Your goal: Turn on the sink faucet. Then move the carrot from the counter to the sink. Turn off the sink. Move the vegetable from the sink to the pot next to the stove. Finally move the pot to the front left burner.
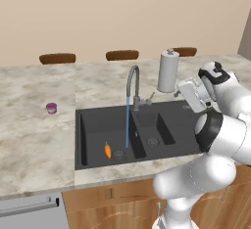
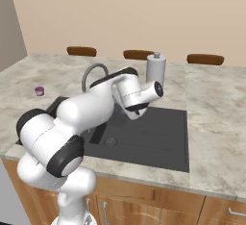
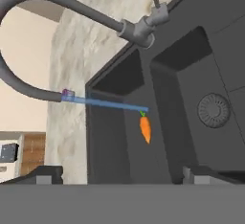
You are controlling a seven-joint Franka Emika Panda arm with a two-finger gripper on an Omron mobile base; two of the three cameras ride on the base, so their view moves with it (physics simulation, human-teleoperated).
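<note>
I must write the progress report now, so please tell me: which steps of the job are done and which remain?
Done: water runs from the sink faucet, and the carrot lies in the large basin of the sink.
In hand: the open gripper hangs over the sink, holding nothing, faucet lever ahead of it.
Left: turning the water off, carrying the carrot to the pot, moving the pot to the front left burner.
</note>
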